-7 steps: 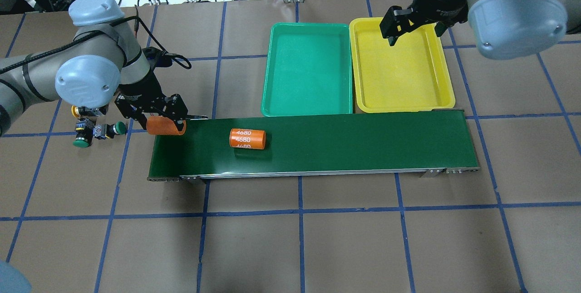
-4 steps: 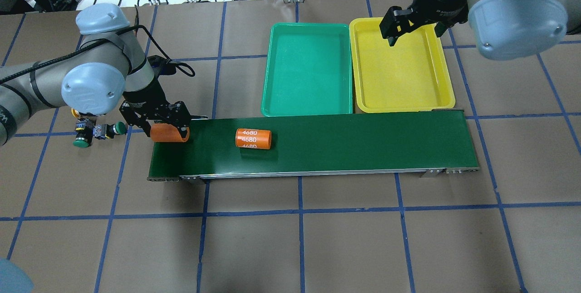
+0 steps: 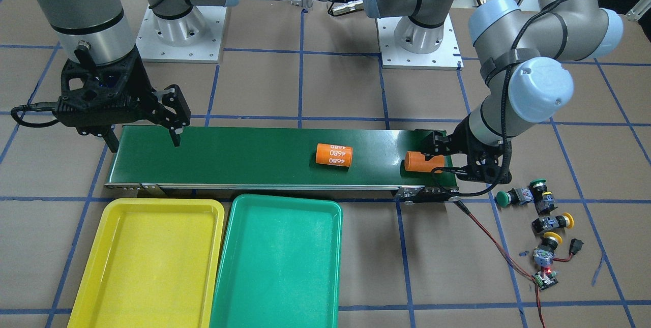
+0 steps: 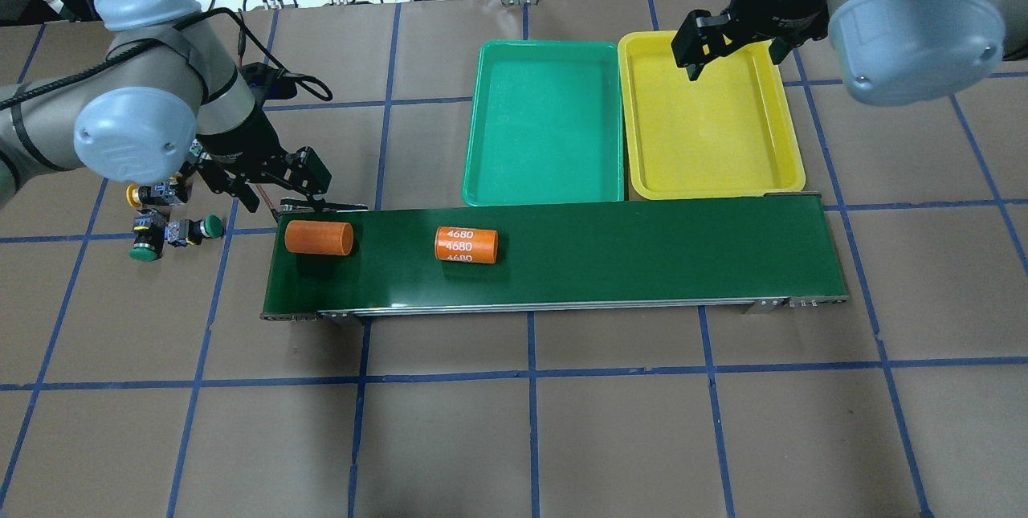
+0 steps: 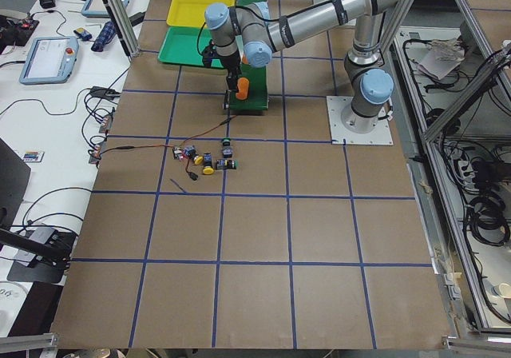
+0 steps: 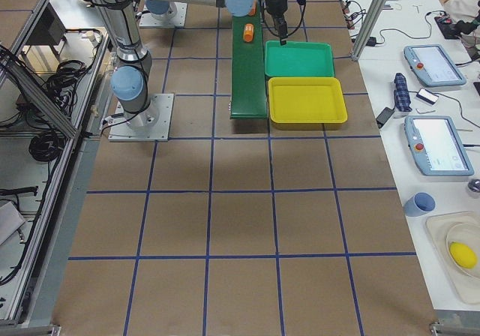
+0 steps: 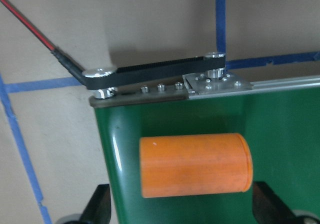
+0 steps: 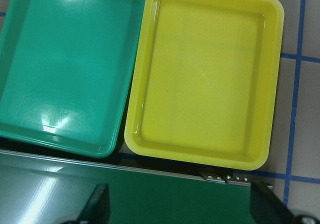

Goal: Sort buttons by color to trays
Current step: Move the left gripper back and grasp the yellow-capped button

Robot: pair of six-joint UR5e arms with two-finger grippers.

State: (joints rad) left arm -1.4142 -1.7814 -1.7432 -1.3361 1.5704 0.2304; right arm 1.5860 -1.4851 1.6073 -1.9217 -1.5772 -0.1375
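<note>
Four buttons [image 3: 539,211] clustered on counter [image 4: 530,438], off the belt [image 4: 642,253] end; green tray [image 4: 546,124] and yellow tray [image 4: 711,124] hold none. My left fingers [image 4: 273,177] spread, empty, over orange cylinder [image 4: 319,237]; right fingers [image 4: 731,32] spread above yellow tray. Next grab: straddle one body squarely, clear of red wires [image 3: 488,236].

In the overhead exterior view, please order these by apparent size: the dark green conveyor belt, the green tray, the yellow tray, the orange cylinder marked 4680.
1. long dark green conveyor belt
2. shallow green plastic tray and shallow yellow plastic tray: nearly alike, not ranked
3. orange cylinder marked 4680
</note>
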